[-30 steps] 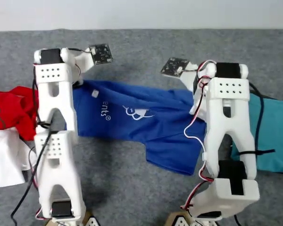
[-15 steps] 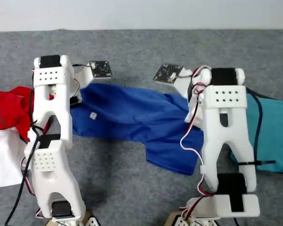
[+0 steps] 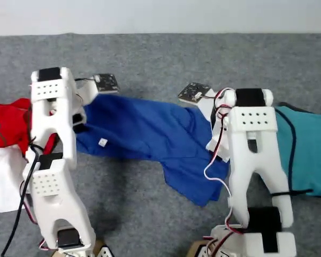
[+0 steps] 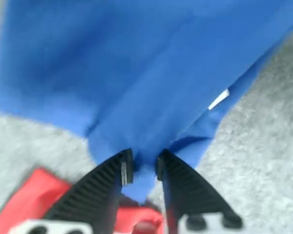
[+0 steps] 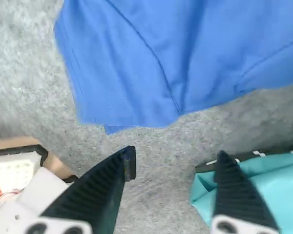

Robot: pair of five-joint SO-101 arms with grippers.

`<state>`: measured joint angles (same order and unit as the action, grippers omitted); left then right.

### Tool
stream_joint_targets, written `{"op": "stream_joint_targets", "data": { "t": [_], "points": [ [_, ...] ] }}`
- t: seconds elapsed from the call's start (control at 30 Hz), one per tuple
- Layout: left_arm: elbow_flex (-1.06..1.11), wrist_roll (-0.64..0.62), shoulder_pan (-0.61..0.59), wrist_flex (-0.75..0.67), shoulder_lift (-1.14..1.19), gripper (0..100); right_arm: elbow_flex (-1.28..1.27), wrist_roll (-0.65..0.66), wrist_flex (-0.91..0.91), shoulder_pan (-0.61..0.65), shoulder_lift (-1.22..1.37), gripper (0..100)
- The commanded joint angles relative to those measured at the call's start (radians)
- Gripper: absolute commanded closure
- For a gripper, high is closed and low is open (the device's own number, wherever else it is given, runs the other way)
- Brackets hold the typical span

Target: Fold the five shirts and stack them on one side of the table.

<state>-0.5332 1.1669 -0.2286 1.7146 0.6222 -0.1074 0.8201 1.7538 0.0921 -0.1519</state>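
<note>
**Blue shirt folded over on itself, left end still pinched**

Over the last second I have watched both arms draw back toward their bases, and the blue shirt (image 3: pixel 150 131) has come with them. A second ago it lay front up with white lettering showing. Now the far edge has rolled over, the lettering is covered, and the small white label (image 3: pixel 102 142) has travelled from the far side to the near side of the cloth. I read that as the first lengthwise fold going in.

The left gripper (image 4: pixel 143 165) is closed narrow on a bunched edge of the blue shirt, with fabric clamped between the pads, just above the red shirt (image 3: pixel 8 126). The right gripper (image 5: pixel 176 158) stands wide with nothing in it. It hangs over bare grey table (image 3: pixel 150 59) between the blue shirt's hem and the teal shirt (image 3: pixel 305 144), which lies just beside one finger.

The blue shirt lies across the middle of the table, and its right end sags toward the arm bases in an uneven point. So the fold looks lopsided to me: the left end is held and the right end is loose. I judge the task to be early. This first shirt is only partly folded, and the red, teal and white shirt (image 3: pixel 2 179) lie crumpled or flat at the sides, with no stack yet begun.
</note>
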Motion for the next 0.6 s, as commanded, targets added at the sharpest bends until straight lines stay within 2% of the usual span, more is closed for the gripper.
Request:
{"op": "stream_joint_targets", "data": {
  "t": [0.0, 0.17, 0.4, 0.5, 0.57],
  "points": [
    [-0.101, -0.005, -0.038, 0.043, -0.077, 90, 0.071, -0.018, 0.041, 0.008, -0.079, 70.1],
    [-0.090, 0.037, -0.069, 0.043, -0.141, 90, 0.106, -0.023, 0.008, 0.002, -0.050, 70.2],
    [0.091, 0.089, -0.069, 0.040, -0.316, 91, 0.107, -0.031, -0.125, 0.001, 0.038, 70.3],
    [0.120, 0.078, -0.055, 0.005, -0.347, 96, 0.107, -0.086, -0.226, 0.001, 0.096, 72.8],
    [0.133, -0.018, -0.029, -0.074, -0.338, 100, 0.107, -0.103, -0.320, 0.001, 0.154, 78.1]
  ]
}}
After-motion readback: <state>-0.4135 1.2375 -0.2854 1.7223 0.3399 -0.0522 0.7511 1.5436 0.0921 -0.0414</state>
